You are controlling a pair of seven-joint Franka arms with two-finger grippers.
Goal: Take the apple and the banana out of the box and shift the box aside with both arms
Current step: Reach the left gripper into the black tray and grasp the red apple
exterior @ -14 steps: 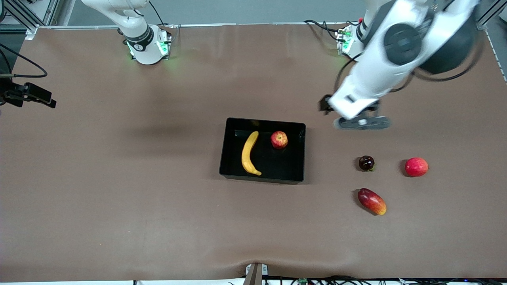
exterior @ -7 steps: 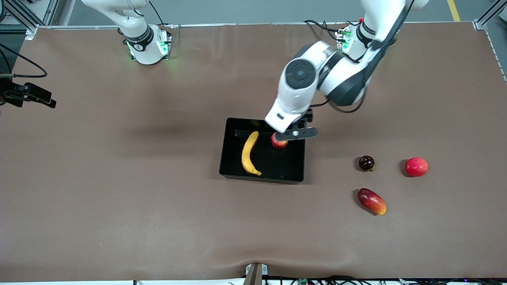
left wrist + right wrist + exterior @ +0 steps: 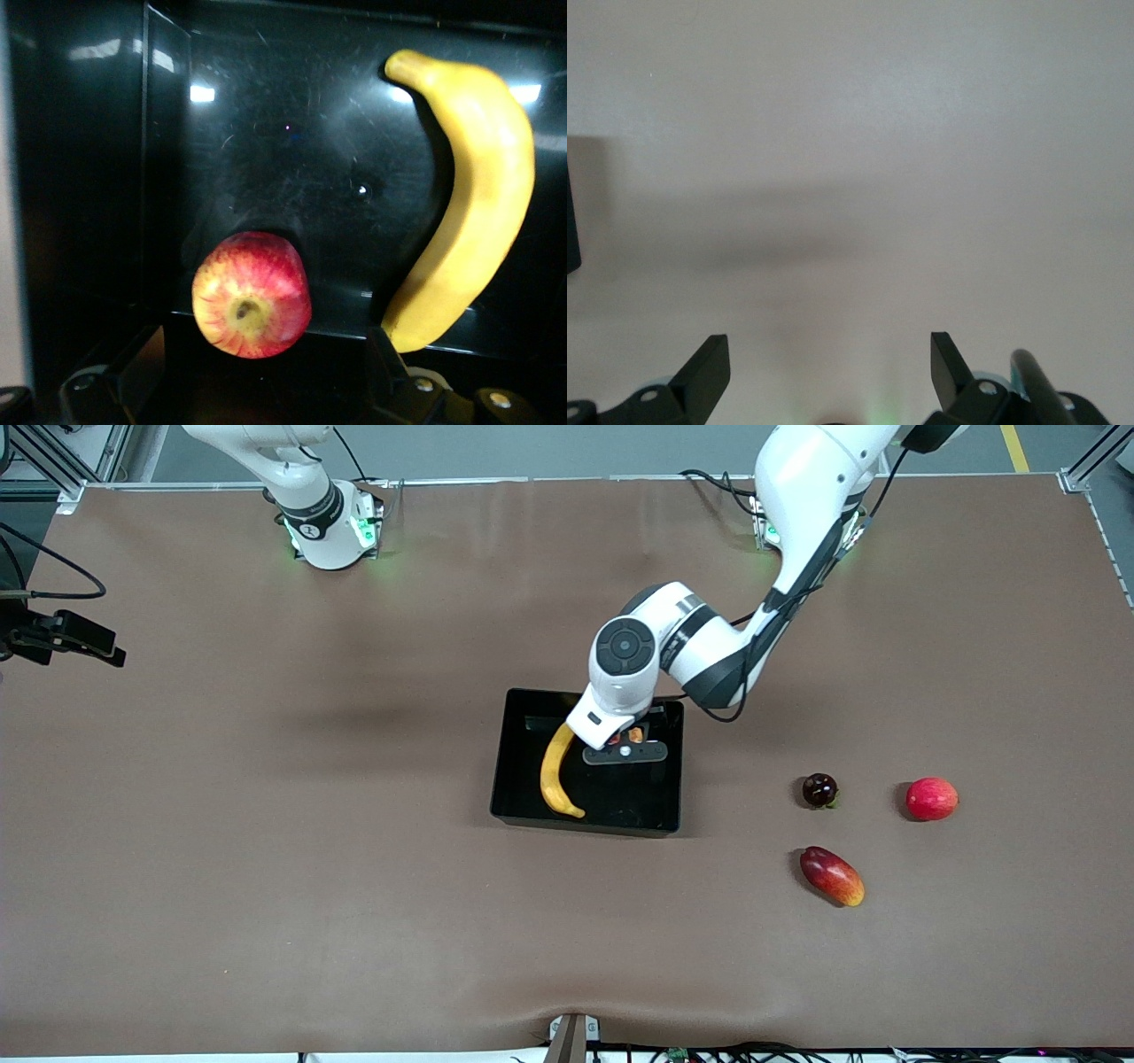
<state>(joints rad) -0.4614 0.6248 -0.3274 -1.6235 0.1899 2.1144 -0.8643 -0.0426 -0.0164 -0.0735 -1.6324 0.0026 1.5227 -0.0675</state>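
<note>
The black box (image 3: pixel 620 802) sits mid-table with the yellow banana (image 3: pixel 555 772) and the small red apple (image 3: pixel 634 734) inside. My left gripper (image 3: pixel 625 749) is above the box, over the apple, which is mostly hidden under it in the front view. In the left wrist view the gripper (image 3: pixel 261 365) is open with the apple (image 3: pixel 252 294) still below its fingers (image 3: pixel 142 359); the banana (image 3: pixel 469 195) lies beside it on the box floor (image 3: pixel 292 133). My right gripper (image 3: pixel 828 365) is open and empty over bare table; the right arm waits.
Toward the left arm's end of the table lie a dark round fruit (image 3: pixel 819 789), a plain pinkish-red fruit (image 3: pixel 931 798) and a red-and-yellow mango (image 3: pixel 832 875). A black device (image 3: pixel 62 639) sticks in at the right arm's end.
My left arm has swung from over the bare table beside the box to over the box and come down toward the apple. The fruits and the right arm have not moved.
</note>
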